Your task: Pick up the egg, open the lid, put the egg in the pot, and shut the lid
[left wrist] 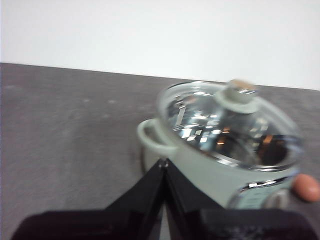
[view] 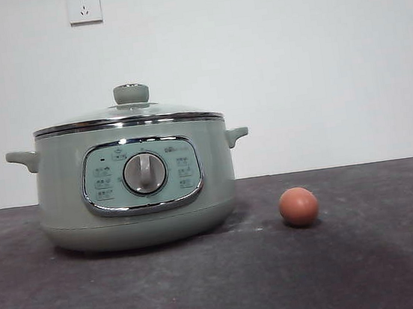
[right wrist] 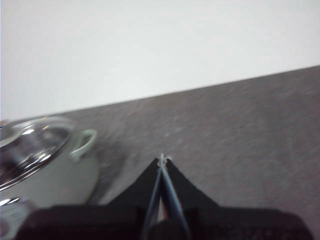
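Sage-green pot stood on dark grey table, left of centre in front view. Lid seated flat on pot rim, glass dome under chrome band, green knob upright at 12 o'clock. Side handles projected at 9 and 3 o'clock of pot body. Chrome-framed control panel faced camera, with round dial at its centre.

Egg rested on table at 3 o'clock from pot, near its base but not touching. Orange-brown, resting free of either gripper.

White wall behind table carried two sockets, one above pot, one at upper right corner.

Neither arm entered front view.

Left gripper: jaws pressed tip to tip, holding nothing; hung above table just beside one pot handle, contact not determinable. Lid and egg also seen in left wrist view, blurred.

Right gripper: jaws closed together, holding nothing; hung above bare table, apart from pot and its nearer handle. Egg partly seen in right wrist view.
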Controlling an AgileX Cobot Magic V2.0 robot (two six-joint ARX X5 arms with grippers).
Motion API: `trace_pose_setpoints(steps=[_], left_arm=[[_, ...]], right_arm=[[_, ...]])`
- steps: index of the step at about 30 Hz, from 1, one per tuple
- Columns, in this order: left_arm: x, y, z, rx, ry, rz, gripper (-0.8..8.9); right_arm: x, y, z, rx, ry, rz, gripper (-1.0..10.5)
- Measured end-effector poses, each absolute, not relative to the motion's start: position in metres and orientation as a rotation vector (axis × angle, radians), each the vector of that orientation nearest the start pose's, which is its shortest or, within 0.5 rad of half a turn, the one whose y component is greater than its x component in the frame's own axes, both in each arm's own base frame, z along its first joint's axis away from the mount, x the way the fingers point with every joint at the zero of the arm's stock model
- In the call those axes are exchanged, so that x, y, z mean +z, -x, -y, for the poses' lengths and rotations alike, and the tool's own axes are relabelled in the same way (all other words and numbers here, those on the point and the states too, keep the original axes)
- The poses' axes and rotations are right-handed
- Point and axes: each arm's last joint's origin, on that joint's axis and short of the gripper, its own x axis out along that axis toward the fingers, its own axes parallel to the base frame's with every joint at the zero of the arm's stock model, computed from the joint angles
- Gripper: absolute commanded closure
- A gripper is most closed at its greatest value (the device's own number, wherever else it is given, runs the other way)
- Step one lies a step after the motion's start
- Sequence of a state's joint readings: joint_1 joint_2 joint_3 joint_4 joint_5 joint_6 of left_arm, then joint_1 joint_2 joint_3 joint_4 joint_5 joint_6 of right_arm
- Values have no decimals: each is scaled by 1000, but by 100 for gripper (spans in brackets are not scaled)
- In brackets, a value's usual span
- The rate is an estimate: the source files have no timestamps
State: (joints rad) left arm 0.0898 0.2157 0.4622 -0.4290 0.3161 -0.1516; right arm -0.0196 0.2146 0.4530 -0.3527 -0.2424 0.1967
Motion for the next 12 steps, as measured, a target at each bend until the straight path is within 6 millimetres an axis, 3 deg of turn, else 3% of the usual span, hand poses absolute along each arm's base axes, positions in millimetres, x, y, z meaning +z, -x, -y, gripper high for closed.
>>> trace_pose_setpoints(steps=[12], left_arm=[[340, -75, 7, -370, 174, -351, 820]], right_arm=[[354, -83, -10, 371, -96, -415, 958]])
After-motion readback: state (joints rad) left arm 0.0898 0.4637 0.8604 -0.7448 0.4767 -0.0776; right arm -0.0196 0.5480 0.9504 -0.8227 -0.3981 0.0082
